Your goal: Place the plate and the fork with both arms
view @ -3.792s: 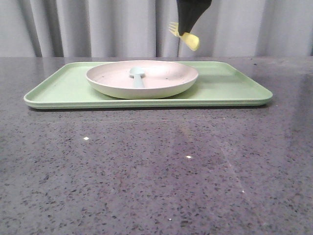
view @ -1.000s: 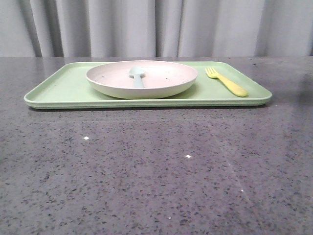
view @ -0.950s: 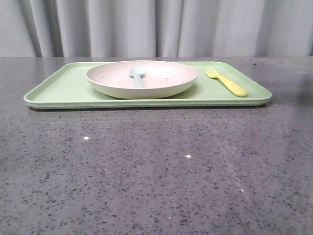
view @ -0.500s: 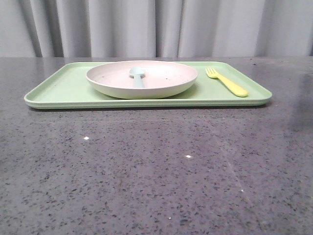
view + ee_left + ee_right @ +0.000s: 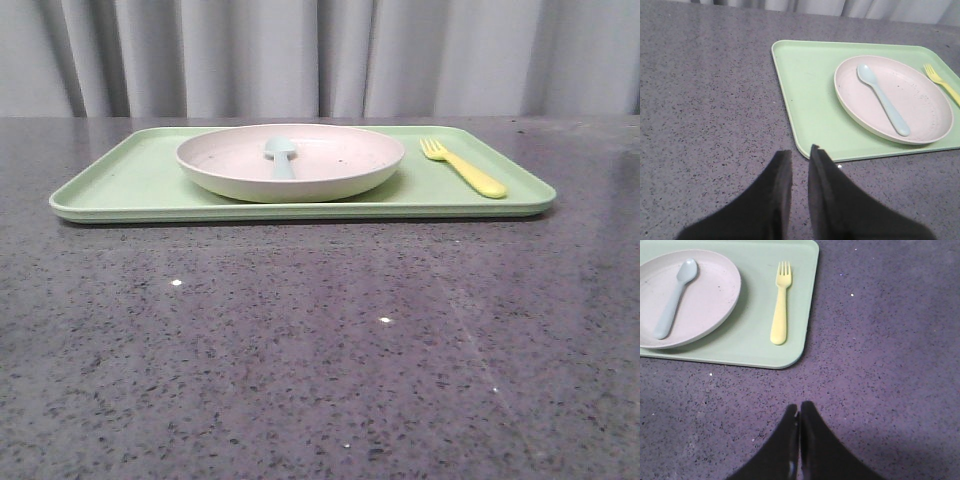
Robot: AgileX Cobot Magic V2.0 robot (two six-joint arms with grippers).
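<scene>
Grey curtains [image 5: 300, 55] hang behind a dark speckled stone table [image 5: 320, 340], and both grippers hover over bare parts of that table, off the tray.

In the right wrist view the right gripper [image 5: 799, 416] has its two black fingers pressed together with only a hairline seam between them, and nothing is held. It sits above the table near the tray's near right corner, apart from it.

In the left wrist view the left gripper [image 5: 796, 156] has its fingers nearly together, with a narrow slit of table showing between them and nothing gripped. Its tips hang just beside the tray's near left corner, over the table.

Neither gripper shows in the front view.

Outward from there lies the light green tray [image 5: 130, 185], flat on the table. The plate [image 5: 290, 175] rests on the tray, roughly in the middle. A pale blue spoon [image 5: 281, 156] lies inside the plate, its bowl toward the curtains.

The fork [image 5: 463, 167] lies flat on the tray to the right of the plate, near it but not touching, between the plate and the tray's right rim. Its tines point toward the curtains and its handle toward the near edge.
</scene>
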